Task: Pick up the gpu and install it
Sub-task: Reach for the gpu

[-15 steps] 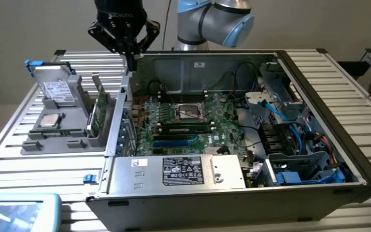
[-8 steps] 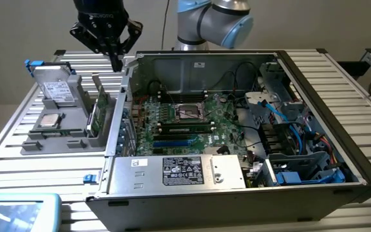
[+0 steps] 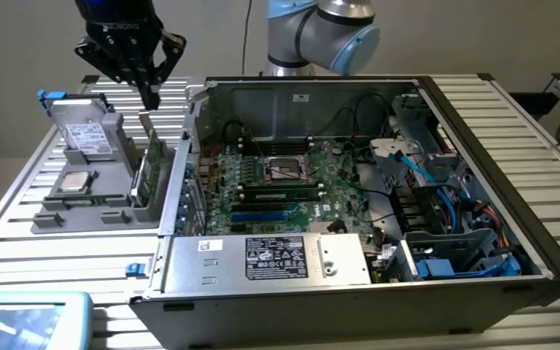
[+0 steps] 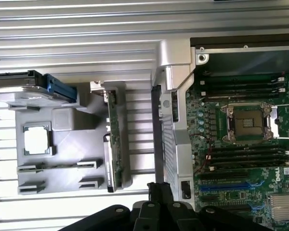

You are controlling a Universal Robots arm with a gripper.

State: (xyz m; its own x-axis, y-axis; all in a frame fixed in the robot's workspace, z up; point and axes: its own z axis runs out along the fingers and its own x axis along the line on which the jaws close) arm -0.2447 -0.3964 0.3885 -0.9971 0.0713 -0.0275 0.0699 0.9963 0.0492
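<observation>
The slatted desk [image 3: 513, 131] carried an open computer case [image 3: 358, 302] and, just beside it at the exterior view's left, a grey parts tray [image 3: 76, 215] where the gpu [image 3: 149, 166] stood on edge in a slot, while the end effector [image 3: 151, 98] hovered close above it, fingers pinched together, holding nothing.
</observation>
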